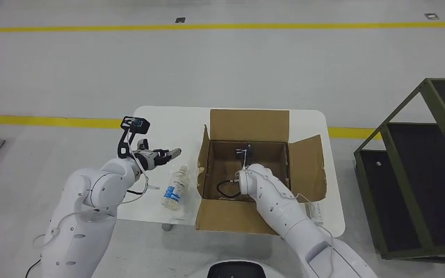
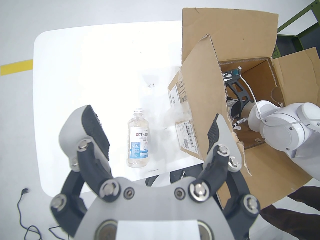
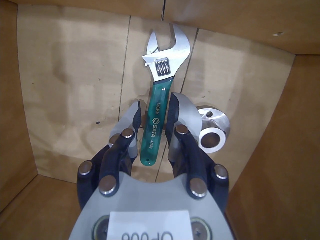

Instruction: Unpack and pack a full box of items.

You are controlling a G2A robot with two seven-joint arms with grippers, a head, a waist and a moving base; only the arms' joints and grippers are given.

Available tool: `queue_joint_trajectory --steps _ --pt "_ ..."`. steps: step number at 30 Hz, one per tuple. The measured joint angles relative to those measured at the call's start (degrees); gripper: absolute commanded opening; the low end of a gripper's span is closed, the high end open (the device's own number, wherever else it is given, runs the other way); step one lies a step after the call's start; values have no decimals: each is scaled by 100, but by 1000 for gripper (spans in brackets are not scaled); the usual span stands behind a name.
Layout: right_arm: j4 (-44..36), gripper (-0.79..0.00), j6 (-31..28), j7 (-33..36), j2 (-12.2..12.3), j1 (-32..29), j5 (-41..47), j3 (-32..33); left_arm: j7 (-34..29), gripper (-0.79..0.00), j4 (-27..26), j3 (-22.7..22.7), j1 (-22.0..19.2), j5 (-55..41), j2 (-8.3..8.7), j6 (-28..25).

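Right gripper [image 3: 156, 103] is inside the box [image 3: 62, 76], over the wrench [image 3: 160, 76], which lies flat on the box floor. Its fingers [image 3: 175, 111] straddle the green handle. A sliver of gap seems to remain on one side, so I judge it released, not yet clamped.

Handling: steel, rigid, head-heavy. The coated handle is smooth and could swivel in the grip. Take hold high on the handle, near the head.

A metal flange [image 3: 212, 131] lies just beside the wrench.

Left gripper [image 2: 152, 114] hangs spread wide above the tabletop [image 2: 87, 63], over a lying bottle [image 2: 138, 141].
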Motion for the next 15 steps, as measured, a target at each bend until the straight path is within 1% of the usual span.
queue_joint_trajectory --steps 3,5,6,7,8,9,15 --pt "109 -554 -40 -29 -24 42 20 1 0 0 0 0 0 0 0 0" --pt "186 -570 -64 -54 -41 69 43 3 0 0 0 0 0 0 0 0" --pt "213 -637 -72 -66 -50 80 53 4 0 0 0 0 0 0 0 0" --pt "235 -677 -80 -77 -58 92 61 4 0 0 0 0 0 0 0 0" --pt "258 -745 -89 -86 -68 109 67 1 0 0 0 0 0 0 0 0" --pt "270 -785 -92 -97 -75 122 72 1 0 0 0 0 0 0 0 0" --pt "293 -785 -105 -167 -105 168 69 11 0 0 0 0 0 0 0 0"
